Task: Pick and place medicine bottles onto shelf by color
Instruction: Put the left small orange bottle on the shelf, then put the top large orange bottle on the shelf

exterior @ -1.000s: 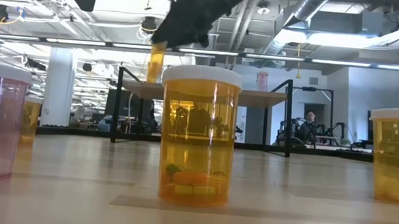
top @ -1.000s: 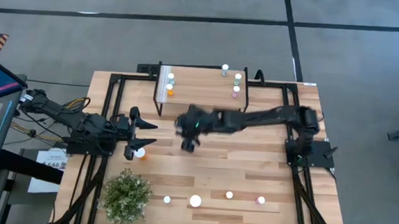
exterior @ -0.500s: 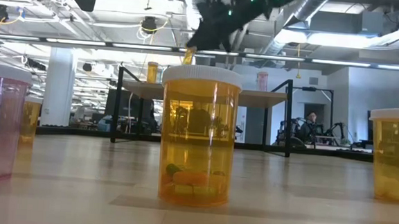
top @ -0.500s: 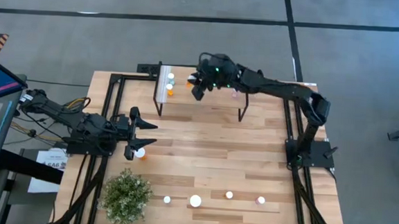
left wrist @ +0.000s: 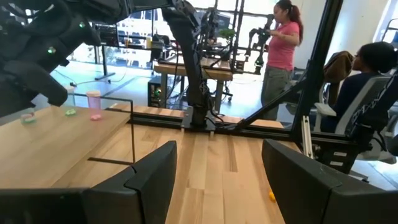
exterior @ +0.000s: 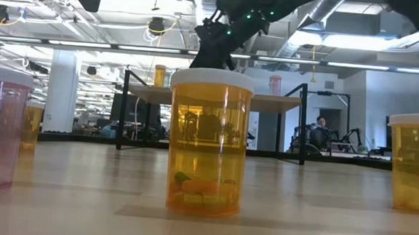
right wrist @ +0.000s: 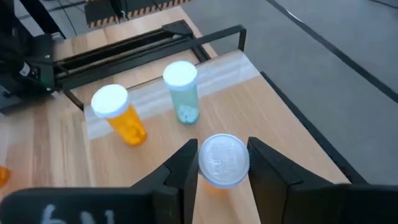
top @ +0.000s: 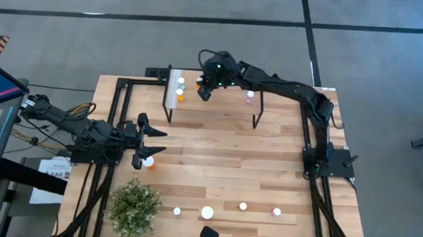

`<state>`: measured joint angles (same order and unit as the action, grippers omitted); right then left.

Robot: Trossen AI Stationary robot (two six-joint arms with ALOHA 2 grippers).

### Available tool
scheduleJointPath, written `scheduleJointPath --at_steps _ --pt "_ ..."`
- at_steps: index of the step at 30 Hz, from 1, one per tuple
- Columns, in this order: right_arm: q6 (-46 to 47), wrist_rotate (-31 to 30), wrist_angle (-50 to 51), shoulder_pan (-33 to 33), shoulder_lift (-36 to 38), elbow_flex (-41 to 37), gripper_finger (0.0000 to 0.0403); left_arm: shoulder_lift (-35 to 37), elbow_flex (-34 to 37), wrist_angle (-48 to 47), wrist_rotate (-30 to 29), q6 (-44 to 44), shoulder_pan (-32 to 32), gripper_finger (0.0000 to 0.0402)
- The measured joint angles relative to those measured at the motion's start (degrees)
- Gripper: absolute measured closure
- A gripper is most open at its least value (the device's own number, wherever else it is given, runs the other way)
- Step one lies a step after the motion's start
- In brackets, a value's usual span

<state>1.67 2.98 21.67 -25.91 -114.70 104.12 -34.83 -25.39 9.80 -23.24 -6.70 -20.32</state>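
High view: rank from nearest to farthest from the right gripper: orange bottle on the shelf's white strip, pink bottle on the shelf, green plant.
From the right gripper, over the shelf:
1. Orange bottle, on the white strip at the shelf's left end.
2. Pink bottle, toward the shelf's right end, beyond the arm.
3. Green plant, at the table's near left corner, clearly farthest.

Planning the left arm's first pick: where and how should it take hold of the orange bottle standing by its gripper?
Grip the orange bottle across its round body just under the white cap, coming straight down. It stands upright, cap up, right beside the open left gripper.
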Motion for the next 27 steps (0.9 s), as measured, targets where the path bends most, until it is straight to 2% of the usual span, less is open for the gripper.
scheduleJointPath --at_steps 7,18,27 --pt "-1.8 -2.9 1.7 0.0 -0.1 0.1 0.0264 0.0 0.0 0.0 0.0 0.0 0.0 0.0178" --pt "-1.8 -3.1 2.7 -0.5 -0.8 0.1 0.0262 0.0 0.0 0.0 -0.1 0.0 0.0 0.0178" --pt "-1.9 -3.1 2.6 -0.5 -0.8 0.1 0.0206 0.0 0.0 0.0 -0.1 0.0 0.0 0.0178"
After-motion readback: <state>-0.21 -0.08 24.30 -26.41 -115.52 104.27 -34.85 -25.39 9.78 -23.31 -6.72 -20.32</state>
